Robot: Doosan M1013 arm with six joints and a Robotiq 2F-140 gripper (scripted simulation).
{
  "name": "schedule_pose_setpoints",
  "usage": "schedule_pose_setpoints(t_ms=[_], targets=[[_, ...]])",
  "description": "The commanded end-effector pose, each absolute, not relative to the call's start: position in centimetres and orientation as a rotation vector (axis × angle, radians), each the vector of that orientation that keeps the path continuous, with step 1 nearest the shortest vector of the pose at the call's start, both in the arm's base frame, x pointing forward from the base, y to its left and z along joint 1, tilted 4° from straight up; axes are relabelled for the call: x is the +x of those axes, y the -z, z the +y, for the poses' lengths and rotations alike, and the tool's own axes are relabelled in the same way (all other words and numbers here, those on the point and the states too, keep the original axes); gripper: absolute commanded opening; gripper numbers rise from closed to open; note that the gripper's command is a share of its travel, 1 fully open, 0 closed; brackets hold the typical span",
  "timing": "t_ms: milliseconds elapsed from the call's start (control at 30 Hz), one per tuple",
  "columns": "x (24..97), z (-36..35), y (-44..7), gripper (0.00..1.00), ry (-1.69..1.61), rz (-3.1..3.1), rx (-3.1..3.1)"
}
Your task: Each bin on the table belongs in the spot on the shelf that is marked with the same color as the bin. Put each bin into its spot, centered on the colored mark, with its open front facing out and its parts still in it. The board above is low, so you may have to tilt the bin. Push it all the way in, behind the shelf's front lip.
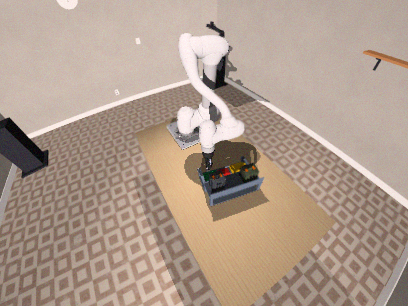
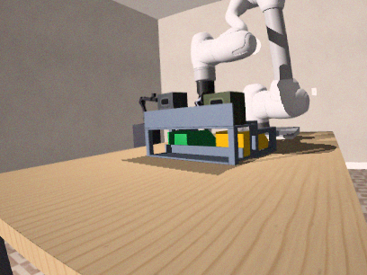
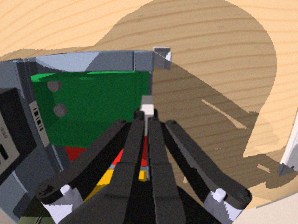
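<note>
The green bin point(image 3: 95, 110) point(image 2: 193, 137) point(image 1: 207, 175) is in the shelf point(image 1: 235, 193) point(image 2: 189, 117) point(image 3: 117, 60), in the end bay. Two round grey parts show in it in the wrist view. The red bin point(image 1: 226, 171) point(image 3: 75, 153) is beside it, and the yellow bin point(image 2: 231, 138) point(image 3: 104, 179) point(image 1: 236, 168) is beyond the red one. My gripper point(image 3: 147, 103) point(image 1: 208, 167) is shut and empty, its tips at the open front edge of the green bin. Whether they touch it cannot be told. The fingers hide much of the red and yellow bins. The coloured marks are hidden.
A dark grey box point(image 1: 217, 181) point(image 2: 174, 100) point(image 3: 10, 135) and an olive box point(image 1: 249, 173) point(image 2: 225, 99) stand on the shelf's top board, close in front of the gripper. A shelf post with a pale end point(image 3: 162, 57) stands at the green bin's outer side. The wooden table point(image 1: 250, 245) point(image 2: 180, 211) carries the shelf.
</note>
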State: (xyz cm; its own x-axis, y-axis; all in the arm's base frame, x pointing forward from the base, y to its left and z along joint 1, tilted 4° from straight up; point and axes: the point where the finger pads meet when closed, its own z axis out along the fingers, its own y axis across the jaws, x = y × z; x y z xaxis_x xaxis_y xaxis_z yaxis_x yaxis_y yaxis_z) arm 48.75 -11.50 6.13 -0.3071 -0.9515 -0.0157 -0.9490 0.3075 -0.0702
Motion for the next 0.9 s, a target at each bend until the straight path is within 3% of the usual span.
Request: schedule_pose_setpoints(t_ms=[0,867], targets=[[48.81,-11.47,-6.22,0.10,0.064,2.497,-1.817],[48.62,-11.48,-6.23,0.10,0.056,2.502,-1.818]])
